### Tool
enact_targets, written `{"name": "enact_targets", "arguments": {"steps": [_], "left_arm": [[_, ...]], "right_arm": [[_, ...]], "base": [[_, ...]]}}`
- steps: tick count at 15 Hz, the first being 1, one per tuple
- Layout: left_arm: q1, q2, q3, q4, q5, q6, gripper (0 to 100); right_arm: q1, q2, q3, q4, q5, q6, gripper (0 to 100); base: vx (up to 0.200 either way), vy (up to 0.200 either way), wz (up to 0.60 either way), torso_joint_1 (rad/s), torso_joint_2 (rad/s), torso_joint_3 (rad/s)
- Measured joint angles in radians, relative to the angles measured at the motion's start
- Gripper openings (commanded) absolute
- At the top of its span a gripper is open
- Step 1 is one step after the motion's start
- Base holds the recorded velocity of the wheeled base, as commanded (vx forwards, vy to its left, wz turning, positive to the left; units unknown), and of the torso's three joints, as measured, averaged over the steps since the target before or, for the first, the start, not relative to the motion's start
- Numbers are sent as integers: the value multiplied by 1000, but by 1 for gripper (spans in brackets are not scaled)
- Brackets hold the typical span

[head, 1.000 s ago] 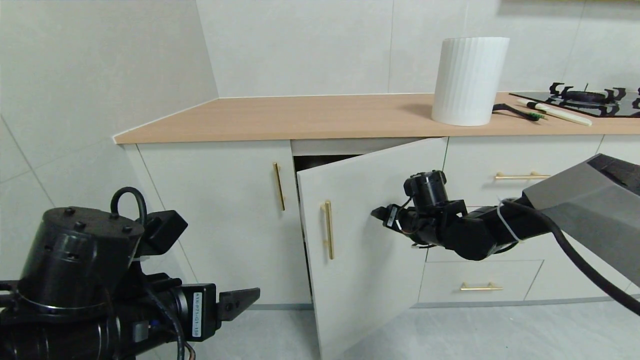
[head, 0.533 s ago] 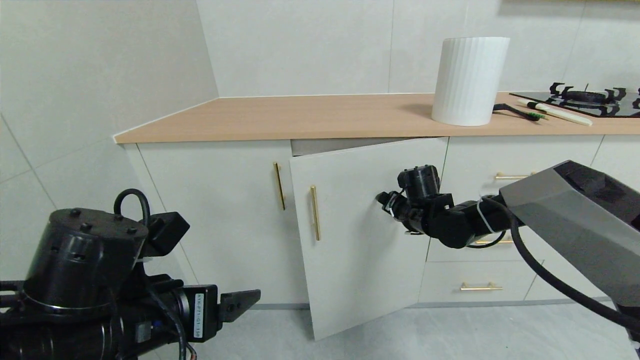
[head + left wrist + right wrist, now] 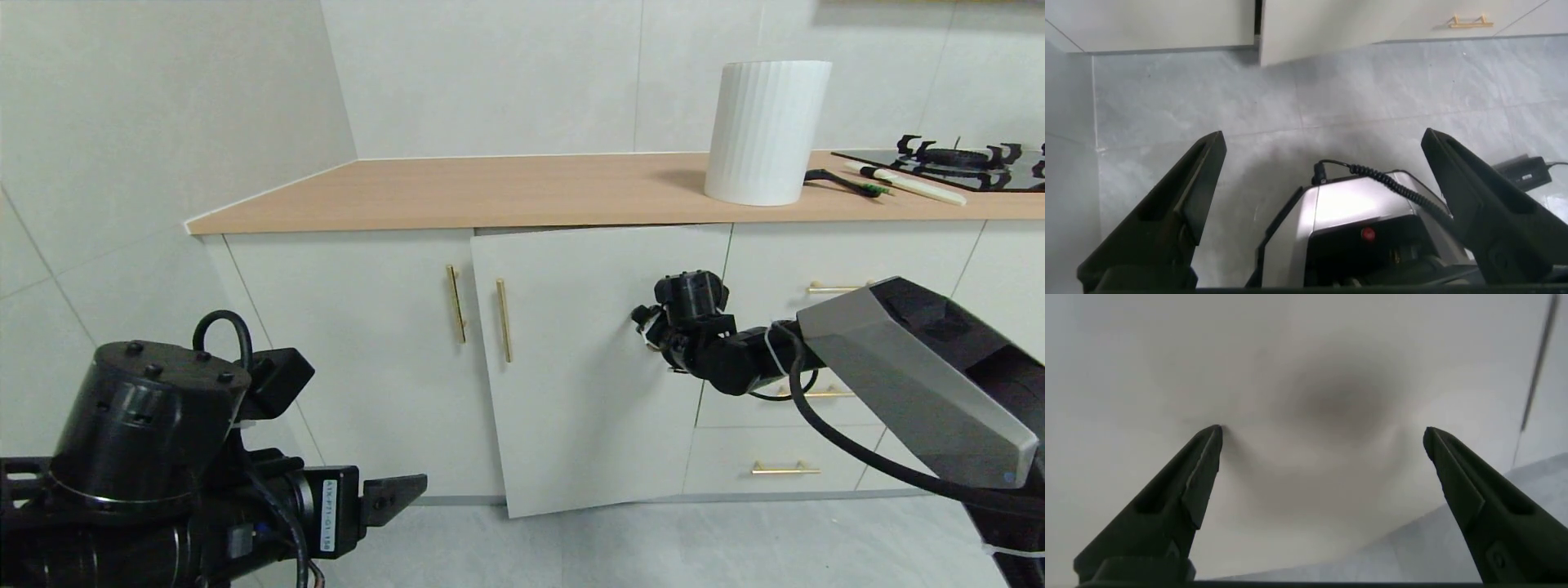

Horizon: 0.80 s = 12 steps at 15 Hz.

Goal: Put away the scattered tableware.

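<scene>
Pale tiled walls (image 3: 490,73) met a wooden countertop (image 3: 490,192) over white cabinets (image 3: 351,351) with brass handles (image 3: 455,304); a black hob (image 3: 963,167) sat at its right end, grey floor tiles (image 3: 735,539) below.

light: soft, even light is filling the head view; no hard highlights are showing.
shadows: white ribbed container (image 3: 767,131) is casting a faint shadow leftward on the bench (image 3: 490,192); right end effector (image 3: 1321,431) is throwing a dark, blurry blotch on the cabinet door (image 3: 1315,327).
contrast: left end effector (image 3: 1324,133) is reading near-black against the brighter floor (image 3: 1372,90).
focus: door surface in the right wrist view is looking soft and featureless.
</scene>
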Motion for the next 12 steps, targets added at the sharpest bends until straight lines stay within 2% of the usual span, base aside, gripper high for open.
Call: {"name": "enact_targets", "arguments": {"steps": [12], "left_arm": [[0,2,0,0,-1,-1,100]], "right_arm": [[-34,70,-62,0,-27,-1,100]], "base": [[0,0,0,0,0,0]]}}
